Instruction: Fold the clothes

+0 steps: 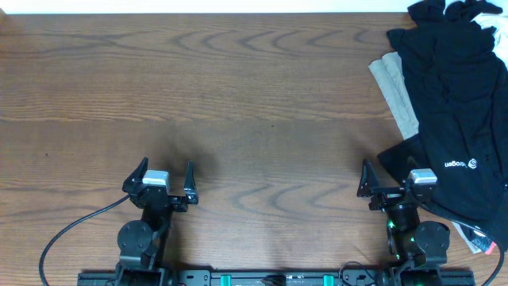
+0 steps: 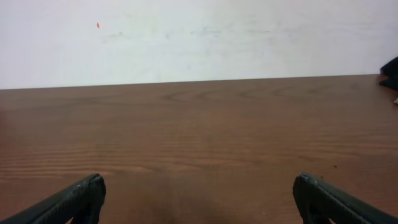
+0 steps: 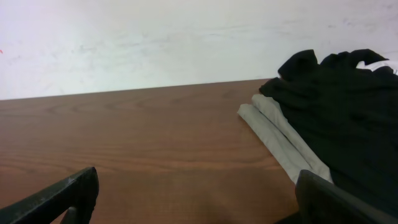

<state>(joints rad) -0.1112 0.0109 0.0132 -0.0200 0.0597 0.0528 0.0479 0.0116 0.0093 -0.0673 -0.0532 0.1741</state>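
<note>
The clothes, a crumpled black T-shirt with a small white logo, lie in a heap along the table's right edge; the right wrist view has them at the right. My right gripper stands open at the front right, above the shirt's lower left edge, with nothing held between its fingers. At the front left my left gripper is also open and holds nothing, far from the shirt. A dark scrap of the shirt shows at the far right of the left wrist view.
A folded beige garment lies partly under the black shirt's left side. White fabric peeks out beneath the shirt at the front right corner. The brown wooden table ends at a white wall behind.
</note>
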